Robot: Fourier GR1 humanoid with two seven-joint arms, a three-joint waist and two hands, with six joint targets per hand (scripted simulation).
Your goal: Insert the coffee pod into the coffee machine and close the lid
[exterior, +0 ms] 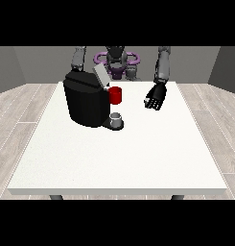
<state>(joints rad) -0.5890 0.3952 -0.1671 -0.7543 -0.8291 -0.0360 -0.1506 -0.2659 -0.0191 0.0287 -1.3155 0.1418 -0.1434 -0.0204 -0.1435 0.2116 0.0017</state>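
The black coffee machine (85, 102) stands on the table's left half, its grey lid (100, 75) tilted up and open. A red thing at the machine (115, 95) sits at its front right. Below that, a small grey thing (116, 117) rests on the machine's dark base; I cannot tell whether it is the pod. The hand at the view's right (156, 97) hangs above the table to the right of the machine, apart from it, fingers relaxed and holding nothing. The arm at the view's left (78, 58) goes down behind the machine, and its hand is hidden.
The white table (119, 158) stretches wide in front of the machine towards the camera. The robot's torso (116, 61) stands behind the far edge. Wooden floor surrounds the table.
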